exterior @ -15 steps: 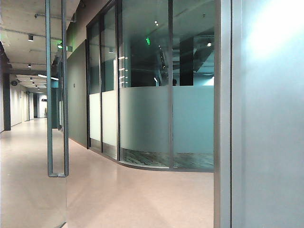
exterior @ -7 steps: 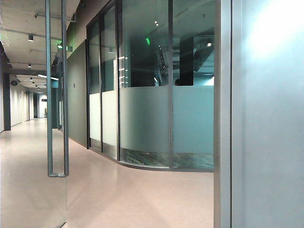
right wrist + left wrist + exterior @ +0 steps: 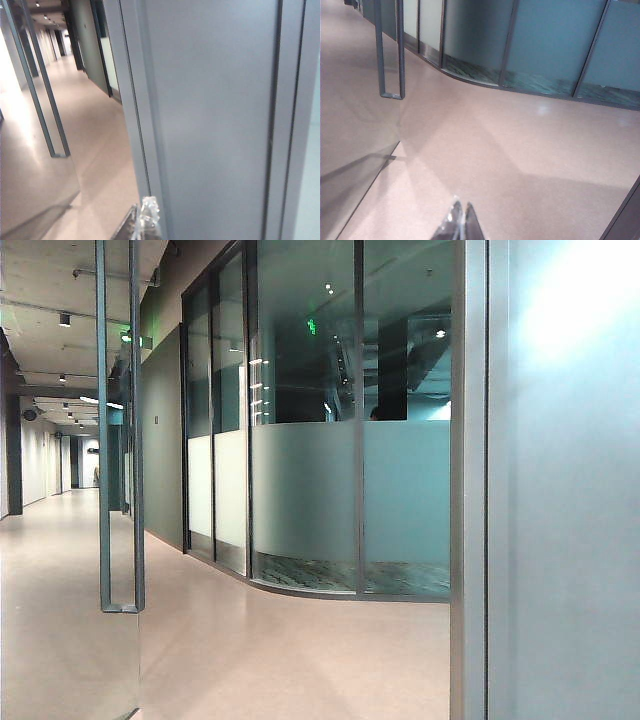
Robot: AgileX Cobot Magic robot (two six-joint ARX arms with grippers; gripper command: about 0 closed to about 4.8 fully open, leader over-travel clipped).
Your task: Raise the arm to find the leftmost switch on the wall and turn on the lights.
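The exterior view shows a corridor: a pale pink floor [image 3: 280, 660], a curved frosted glass partition [image 3: 330, 490] ahead, a glass door with a long metal handle [image 3: 120, 440] on the left, and a grey wall [image 3: 570, 520] close on the right. Neither arm shows in that view.

The left claw [image 3: 459, 222] hangs over the bare floor, its two fingertips pressed nearly together with only a thin slit between them, holding nothing. The door handle and the foot of the partition lie well beyond it.

The right claw [image 3: 142, 220] sits just beside the edge of the grey wall panel [image 3: 210, 115]; only its tips show, blurred, so its opening cannot be told.

The switch is not visible in any view.
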